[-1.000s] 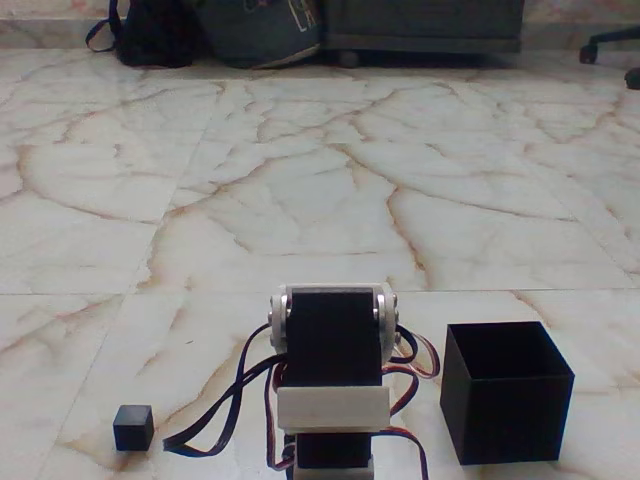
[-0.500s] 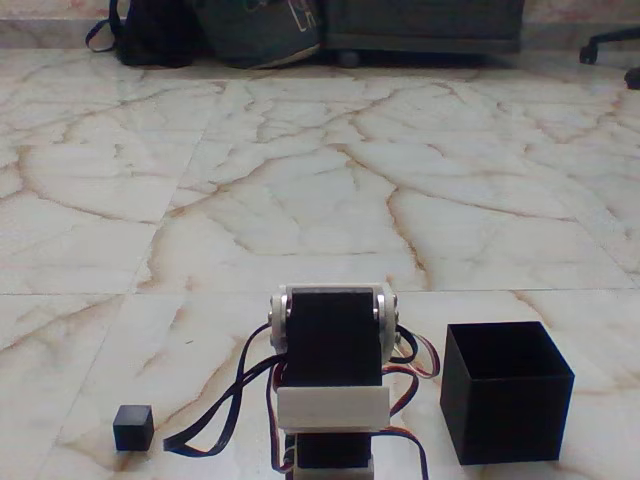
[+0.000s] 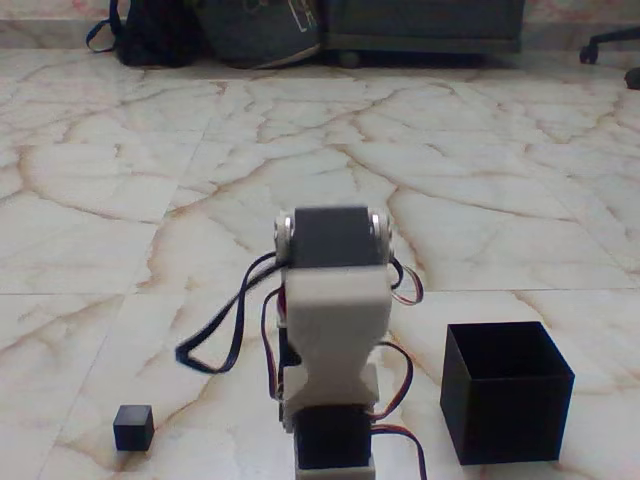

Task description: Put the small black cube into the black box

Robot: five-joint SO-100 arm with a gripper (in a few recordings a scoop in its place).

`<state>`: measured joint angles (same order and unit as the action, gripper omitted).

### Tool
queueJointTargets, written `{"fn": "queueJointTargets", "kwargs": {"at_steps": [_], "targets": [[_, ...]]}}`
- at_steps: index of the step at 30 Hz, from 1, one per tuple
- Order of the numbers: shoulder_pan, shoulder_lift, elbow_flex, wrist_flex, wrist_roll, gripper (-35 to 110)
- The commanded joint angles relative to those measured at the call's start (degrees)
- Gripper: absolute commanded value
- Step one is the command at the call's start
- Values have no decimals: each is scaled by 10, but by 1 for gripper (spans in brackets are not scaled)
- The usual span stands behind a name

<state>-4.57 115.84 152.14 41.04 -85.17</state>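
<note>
The small black cube (image 3: 133,427) rests on the marble floor at the lower left of the fixed view. The black box (image 3: 506,391) stands open-topped at the lower right, and nothing shows inside it from this angle. Between them rises the white arm with black servo blocks (image 3: 330,330), seen from behind with its wires looping out on both sides. The arm's own body hides the gripper's fingers, so their state cannot be read. Cube and box each sit well apart from the arm.
Veined marble floor stretches away behind the arm. Bags (image 3: 215,30) and dark furniture (image 3: 425,25) line the far edge, and a chair base (image 3: 612,45) shows at the top right.
The arm has risen: its upper joint has lifted from a folded, low pose to a taller one, pulling the wires up. The cube and the box have stayed put.
</note>
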Motion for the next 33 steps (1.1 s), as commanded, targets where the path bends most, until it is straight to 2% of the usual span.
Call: {"fn": "queueJointTargets", "kwargs": {"at_steps": [1, 3, 15, 27, 33], "targets": [[-19, -40, -55, 11, 12, 5], [-68, -66, -103, 43, 56, 5], [-265, -297, -322, 47, 282, 6], [-366, -441, -513, 49, 332, 7], [-373, -534, -599, 53, 337, 7]]}}
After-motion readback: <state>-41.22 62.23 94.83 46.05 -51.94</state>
